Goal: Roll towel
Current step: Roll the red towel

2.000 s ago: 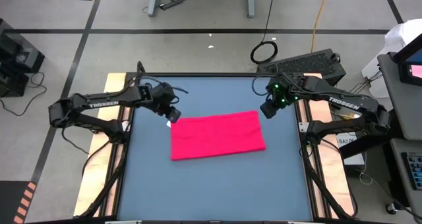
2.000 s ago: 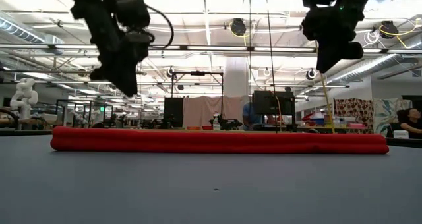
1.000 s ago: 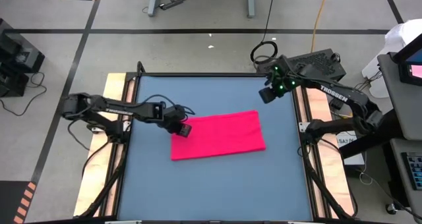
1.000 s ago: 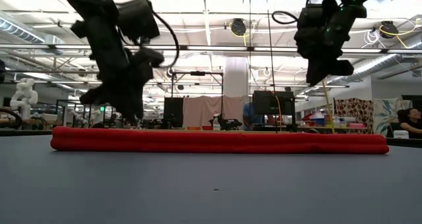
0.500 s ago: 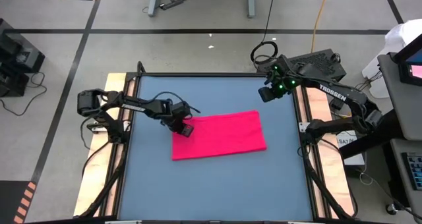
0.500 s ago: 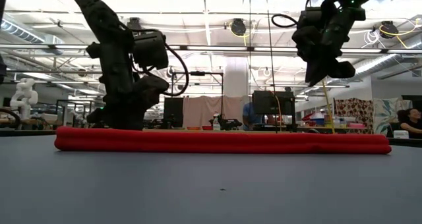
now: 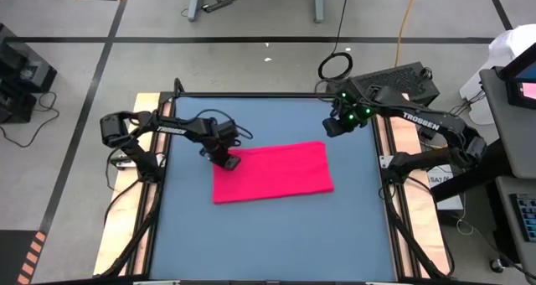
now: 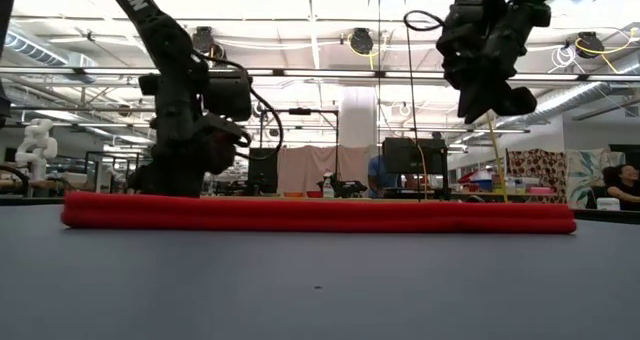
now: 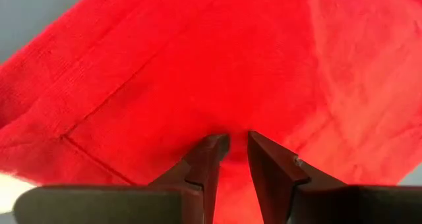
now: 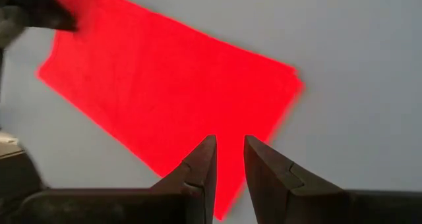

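The pinkish-red towel (image 7: 272, 172) lies flat on the blue tabletop (image 7: 276, 235), its long sides running left to right. In the low view the towel (image 8: 320, 215) is a low red band. My left gripper (image 7: 228, 161) stands on its far left corner, fingers only a narrow gap apart (image 9: 237, 140). My right gripper (image 7: 332, 127) hangs high above the table, just beyond the towel's far right corner (image 10: 293, 79). It touches nothing, and its fingers (image 10: 229, 141) are a narrow gap apart. My left gripper rests both fingertips (image 9: 214, 148) on the towel's upper face near its far left corner (image 9: 231, 126). It comes from above, slanting down from the table's left side. A small dark crease shows at the tips. The towel stays flat on the table.
Bare blue table lies in front of the towel and at both its ends. Wooden side rails (image 7: 146, 193) and the arms' bases border the tabletop. A dark keyboard-like box (image 7: 394, 84) sits beyond the far right corner.
My left gripper has come down onto the towel's far left corner, then moved a little toward the table's left edge. The whole towel has slid that way with it, still flat. My right gripper has shifted slightly toward the towel, staying high.
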